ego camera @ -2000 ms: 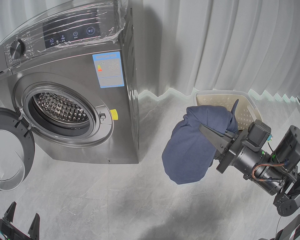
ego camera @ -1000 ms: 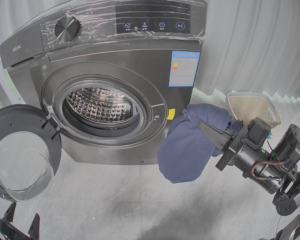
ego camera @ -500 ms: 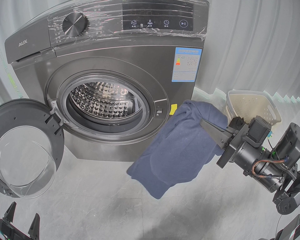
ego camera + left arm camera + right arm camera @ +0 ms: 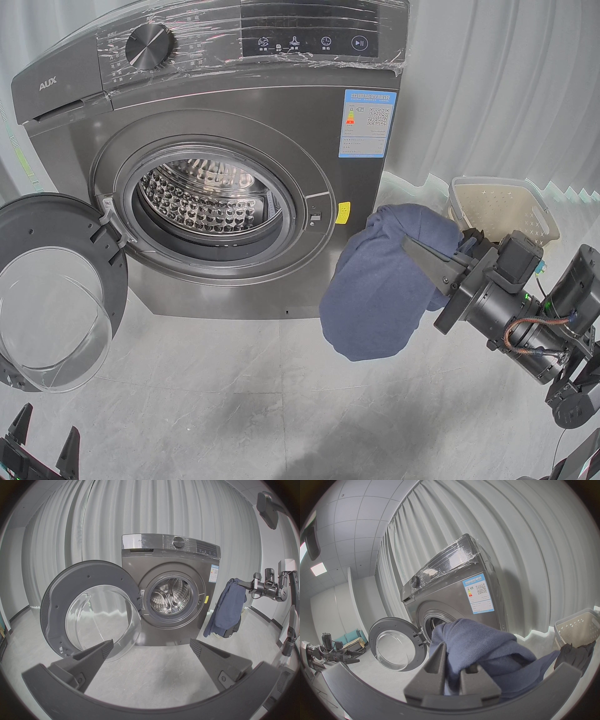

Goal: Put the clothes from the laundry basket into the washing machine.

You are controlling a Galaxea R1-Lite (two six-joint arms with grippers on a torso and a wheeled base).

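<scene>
The right gripper [image 4: 414,247] was closed on a blue garment [image 4: 375,287]. In the right wrist view its two fingers [image 4: 432,670] pinched a fold of the cloth [image 4: 481,645] between them. The garment hung bunched from the gripper in a loose bundle, above the floor [image 4: 219,400]. It hung in front of the right front corner of the washing machine [image 4: 206,103], outside the machine and off to the right of its opening.

A smaller piece of dark cloth [image 4: 575,655] showed just beside the blue one, near the gripper's body. In the left wrist view it hung below the blue garment [image 4: 229,605]. How it was held could not be told.

The laundry basket [image 4: 500,182] stood on the floor behind the right arm, by the curtain [image 4: 500,81] and to the right of the machine.

The machine's round door [image 4: 56,219] was swung fully open to the left, leaving the steel drum [image 4: 200,200] exposed. Clear film covered the control panel [image 4: 300,44].

The left gripper [image 4: 47,431] was low at the near left of the floor. Its fingers [image 4: 93,655] were spread wide apart with nothing between them, and it faced the open door [image 4: 90,605] and drum [image 4: 170,595].
</scene>
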